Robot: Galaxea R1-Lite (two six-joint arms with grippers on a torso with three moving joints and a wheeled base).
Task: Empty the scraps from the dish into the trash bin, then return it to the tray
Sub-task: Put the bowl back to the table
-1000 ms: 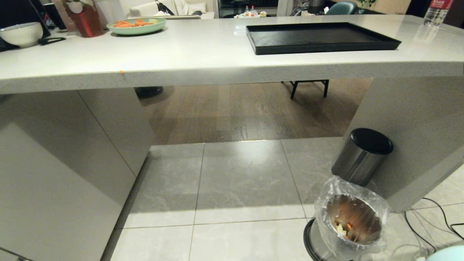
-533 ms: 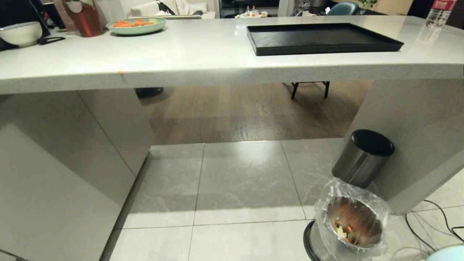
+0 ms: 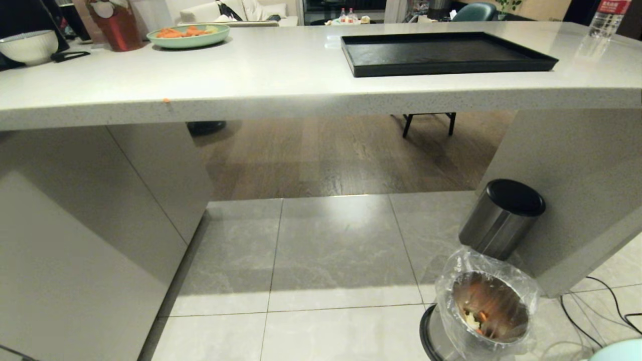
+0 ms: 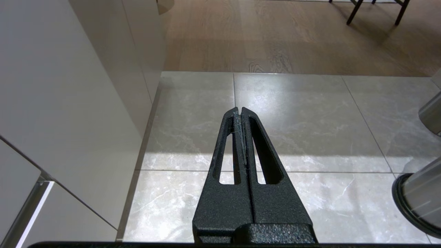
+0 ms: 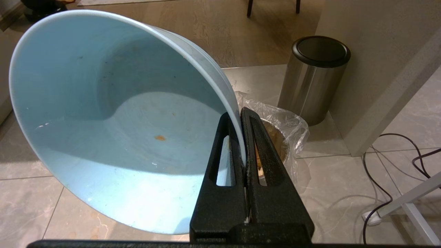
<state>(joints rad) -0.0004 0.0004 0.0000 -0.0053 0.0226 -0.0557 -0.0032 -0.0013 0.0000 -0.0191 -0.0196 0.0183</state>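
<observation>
A long pale speckled counter (image 3: 281,75) is seen across the upper part of the head view. On its right portion a flat black tray (image 3: 446,52) is set, with nothing inside it. At the far left end a pale-green plate (image 3: 188,35) of carrot slices is placed, with a red container (image 3: 118,27) just beside it and a white bowl (image 3: 29,46) further left. A clear water bottle (image 3: 604,17) is stood near the far right corner, and a tiny orange crumb (image 3: 166,100) is seen near the front edge. Below, on the grey tiled floor (image 3: 341,260), a steel cylinder with black lid (image 3: 501,218) is stood by the counter's support, and the bag-lined trash bin (image 3: 484,311) is set just in front of it, with scraps (image 3: 474,318) seen inside. Black cables (image 3: 602,301) are laid on the tiles to the right.
</observation>
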